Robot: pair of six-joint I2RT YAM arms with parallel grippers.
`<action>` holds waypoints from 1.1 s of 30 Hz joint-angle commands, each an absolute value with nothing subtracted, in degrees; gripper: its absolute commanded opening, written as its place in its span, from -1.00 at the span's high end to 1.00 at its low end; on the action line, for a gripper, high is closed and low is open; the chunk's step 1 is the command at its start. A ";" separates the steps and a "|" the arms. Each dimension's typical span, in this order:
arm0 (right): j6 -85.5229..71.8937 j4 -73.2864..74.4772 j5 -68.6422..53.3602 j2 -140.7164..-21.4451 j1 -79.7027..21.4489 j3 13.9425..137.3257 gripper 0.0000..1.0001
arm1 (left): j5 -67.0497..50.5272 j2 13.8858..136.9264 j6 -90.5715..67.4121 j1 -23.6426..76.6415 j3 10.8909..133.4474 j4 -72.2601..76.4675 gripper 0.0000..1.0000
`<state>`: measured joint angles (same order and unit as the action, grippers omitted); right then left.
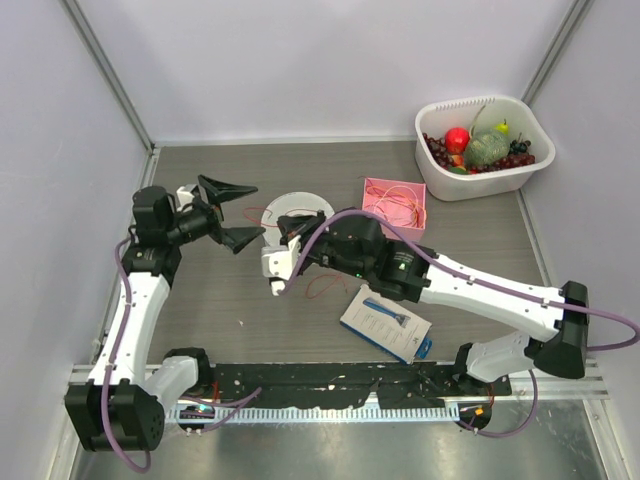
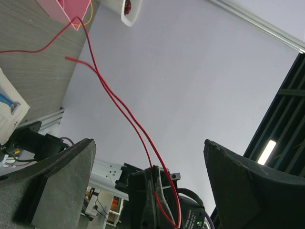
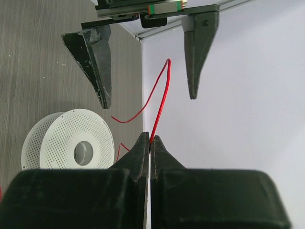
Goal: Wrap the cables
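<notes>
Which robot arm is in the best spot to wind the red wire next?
Probably right: the right claw pinches the red wire near the white spool. The left claw is open, holding nothing.

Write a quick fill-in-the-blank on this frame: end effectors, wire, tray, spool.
1. The right end effector pinches the thin ____ wire.
2. The left end effector stands wide ____, holding nothing.
3. Loose loops of the wire lie in the ____ tray.
4. The perforated spool is ____ in colour.

Missing words: red; open; pink; white.
</notes>
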<state>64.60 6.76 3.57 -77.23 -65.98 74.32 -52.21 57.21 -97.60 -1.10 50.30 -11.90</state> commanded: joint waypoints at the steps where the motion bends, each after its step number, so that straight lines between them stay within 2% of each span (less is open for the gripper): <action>1: 67.06 1.32 7.38 -79.10 -66.97 74.97 0.99 | -54.93 56.34 -98.88 -0.70 49.75 -10.81 -0.99; 3: 66.89 0.62 8.08 -79.63 -67.15 75.14 0.99 | -54.67 56.34 -99.40 -0.70 49.66 -10.03 -0.99; 5: 66.27 0.62 8.17 -79.80 -67.23 74.97 0.99 | -54.32 56.60 -100.71 -0.79 49.83 -7.31 -0.91; 8: 65.04 1.49 7.91 -79.45 -67.76 74.36 0.99 | -53.53 57.65 -103.26 -0.70 50.10 -1.78 -0.64; 10: 63.73 2.19 7.74 -78.84 -68.38 73.66 0.99 | -52.39 58.44 -103.88 -0.79 50.01 3.58 -0.34; 12: 62.41 3.25 7.73 -78.05 -69.08 72.69 0.99 | -51.77 59.23 -104.76 -0.88 49.75 7.10 -0.13; 18: 56.88 7.55 7.39 -74.71 -69.70 70.58 0.99 | -50.10 60.38 -104.24 -2.64 48.96 14.14 0.11; 20: 55.56 9.75 6.33 -73.66 -69.78 69.79 0.99 | -49.40 60.82 -103.72 -2.81 48.87 17.56 0.26; 22: 54.41 10.54 5.45 -72.78 -69.79 68.82 0.99 | -48.69 61.00 -101.79 -2.81 49.39 18.37 0.48; 24: 53.10 10.90 5.01 -72.42 -69.79 68.29 0.99 | -47.82 60.56 -99.42 -2.72 49.83 18.63 0.80; 26: 51.08 10.90 4.40 -72.60 -69.87 68.55 0.99 | -46.94 59.77 -96.95 -2.64 50.01 18.72 1.00; 30: 46.60 11.34 4.04 -72.95 -69.79 69.52 0.99 | -46.14 57.22 -90.98 -2.72 50.01 19.86 1.00; 32: 43.61 11.95 4.31 -72.95 -69.79 69.96 0.51 | -45.71 55.82 -88.25 -2.64 49.92 19.78 1.00; 33: 42.38 12.04 4.39 -72.78 -69.79 70.05 0.13 | -45.70 55.20 -87.02 -2.64 49.92 19.78 1.00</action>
<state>49.43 12.40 4.82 -74.08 -69.58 68.42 -46.92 59.02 -94.94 -2.50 48.95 15.03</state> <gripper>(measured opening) 0.200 0.011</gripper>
